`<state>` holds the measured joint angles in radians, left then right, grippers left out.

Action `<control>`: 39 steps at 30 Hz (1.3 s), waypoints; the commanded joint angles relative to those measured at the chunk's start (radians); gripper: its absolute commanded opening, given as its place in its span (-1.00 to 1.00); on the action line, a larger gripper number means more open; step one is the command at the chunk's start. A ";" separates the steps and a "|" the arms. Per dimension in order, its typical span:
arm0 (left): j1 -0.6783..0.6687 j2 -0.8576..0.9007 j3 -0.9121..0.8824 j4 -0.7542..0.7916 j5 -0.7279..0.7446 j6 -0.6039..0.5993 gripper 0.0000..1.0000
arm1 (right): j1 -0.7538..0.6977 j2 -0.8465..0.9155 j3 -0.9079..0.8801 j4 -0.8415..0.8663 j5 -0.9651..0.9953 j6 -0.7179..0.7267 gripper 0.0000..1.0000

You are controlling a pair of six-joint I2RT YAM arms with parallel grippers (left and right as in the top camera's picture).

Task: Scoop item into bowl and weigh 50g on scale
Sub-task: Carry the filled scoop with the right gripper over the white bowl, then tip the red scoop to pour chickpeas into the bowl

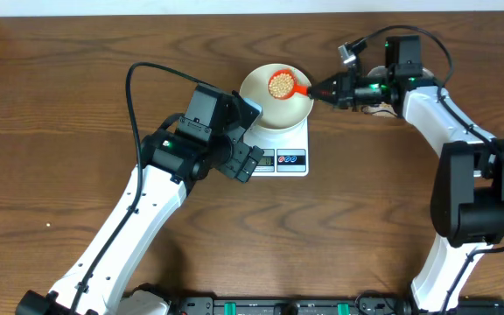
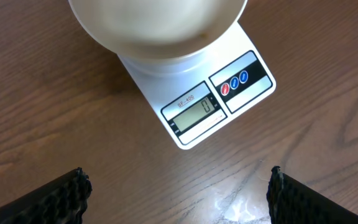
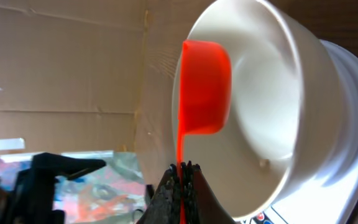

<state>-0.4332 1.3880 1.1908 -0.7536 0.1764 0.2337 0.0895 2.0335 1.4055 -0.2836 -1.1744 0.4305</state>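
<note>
Pinching 1 scoop (image 3: 205, 87) of beans (image 1: 280, 84) over 1 bowl (image 1: 261, 112), right gripper (image 1: 318, 89); left gripper (image 2: 176, 182) spread.

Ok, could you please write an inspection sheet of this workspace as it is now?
Surface: brown wooden table.
Job's things: cream bowl stands on the scale, display reads 0; red scoop full of beans held over the bowl.
Clutter: nothing seen.
Grippers: left gripper open, holding nothing, above the table before the scale; right gripper shut on the scoop handle.
Cables: black cable loops off the left arm; another on the right arm.
Surroundings: cardboard-like panel beyond the table.
</note>
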 commanded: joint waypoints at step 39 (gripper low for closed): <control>0.001 0.006 0.002 -0.001 -0.009 0.002 0.86 | 0.195 -0.233 0.007 -0.232 0.578 -0.309 -0.97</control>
<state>-0.4332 1.3880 1.1908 -0.7536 0.1764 0.2337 0.2646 1.8629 1.4052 -0.5121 -0.6762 0.1665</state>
